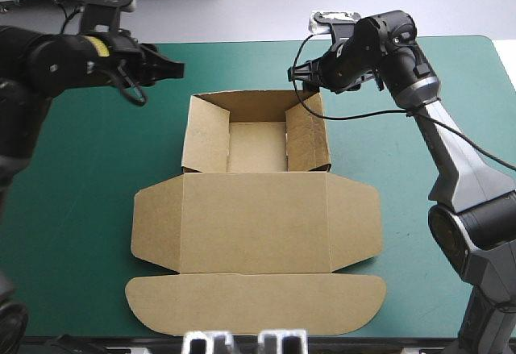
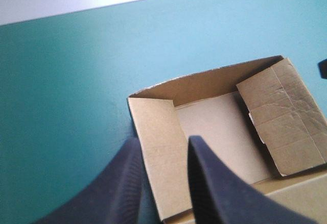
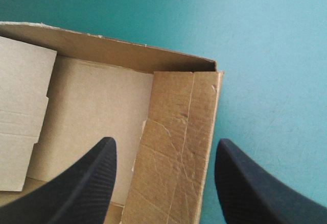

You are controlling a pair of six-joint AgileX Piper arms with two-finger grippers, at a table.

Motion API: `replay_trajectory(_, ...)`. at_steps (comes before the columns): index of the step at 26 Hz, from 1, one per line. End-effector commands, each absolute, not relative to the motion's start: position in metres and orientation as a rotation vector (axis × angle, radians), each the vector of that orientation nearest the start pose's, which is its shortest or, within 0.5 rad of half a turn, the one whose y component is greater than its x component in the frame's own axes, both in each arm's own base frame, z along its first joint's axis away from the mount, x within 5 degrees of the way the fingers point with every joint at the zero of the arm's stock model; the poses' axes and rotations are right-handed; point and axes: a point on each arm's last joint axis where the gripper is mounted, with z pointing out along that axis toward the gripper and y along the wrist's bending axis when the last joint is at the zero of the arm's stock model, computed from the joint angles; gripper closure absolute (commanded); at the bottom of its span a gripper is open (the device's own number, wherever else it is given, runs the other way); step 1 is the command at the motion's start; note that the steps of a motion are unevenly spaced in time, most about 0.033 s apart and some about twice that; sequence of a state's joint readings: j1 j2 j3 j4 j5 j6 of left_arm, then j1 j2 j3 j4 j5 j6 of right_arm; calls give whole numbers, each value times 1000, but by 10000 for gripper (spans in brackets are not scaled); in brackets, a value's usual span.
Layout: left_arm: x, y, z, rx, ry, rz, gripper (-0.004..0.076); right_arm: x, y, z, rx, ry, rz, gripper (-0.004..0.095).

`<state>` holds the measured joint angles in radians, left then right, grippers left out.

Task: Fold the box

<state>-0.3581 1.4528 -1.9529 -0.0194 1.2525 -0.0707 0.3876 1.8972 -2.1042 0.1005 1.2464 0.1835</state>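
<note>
Teal-green cover [image 1: 89, 177] takes up nearly the whole table, and the box [image 1: 242, 201] sits at its middle, reaching almost to the near edge. Its far part stands as an open tray [image 1: 258, 148] with walls up. The lid [image 1: 254, 241] lies flat toward the near edge, ending in a long rounded flap [image 1: 254, 301].

The left gripper [image 1: 179, 69] hangs beyond the tray's far left corner, apart from the board. Its fingers [image 2: 130, 183] stand a narrow gap apart and hold nothing, and its wrist view looks down along the left wall [image 2: 158, 157]. The right gripper [image 1: 297, 74] hovers by the far right corner. Its fingers [image 3: 245, 183] are spread wide and empty, with the right wall [image 3: 176, 152] showing below the gap.

The board looks light and stiff, likely to bend only along its scored lines and to spring back if let go early. The right wall shows creases and seems to lean inward, so it may need pressing down to seat. The surface is smooth, so a pinch across a free edge should hold better than a push on a face. Good places to take hold appear to be the top rims of the side walls, or later the lid's outer corners. Being so light, the tray could slide on the cover unless the other arm steadies it.
</note>
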Motion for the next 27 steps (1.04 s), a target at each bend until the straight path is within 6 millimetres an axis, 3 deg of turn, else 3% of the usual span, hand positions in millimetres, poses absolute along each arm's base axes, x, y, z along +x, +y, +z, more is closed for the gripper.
replay_trajectory(1,199,-75,527,328,2167,-239,670,369,151,402,-230,2556,363,391)
replay_trajectory(3,180,-68,520,329,2176,-238,733,371,152,386,-230,2611,378,408)
replay_trajectory(14,89,-29,437,313,2285,-161,734,394,163,323,-294,2759,361,436)
replay_trajectory(15,83,-27,428,299,2301,-165,734,396,165,318,-298,2772,373,468)
replay_trajectory(16,68,-21,409,262,2316,-180,734,399,167,307,-301,2803,377,663)
replay_trajectory(18,52,-15,392,241,2316,-186,734,401,168,303,-305,2812,374,917)
replay_trajectory(21,33,-6,360,209,2321,-178,734,402,161,308,-304,2802,297,903)
replay_trajectory(23,24,-2,343,196,2326,-170,734,404,150,318,-276,2772,262,905)
replay_trajectory(25,10,4,320,179,2310,-177,734,409,121,339,-194,2714,240,905)
replay_trajectory(27,-2,10,305,151,2271,-177,734,411,56,363,-69,2649,129,904)
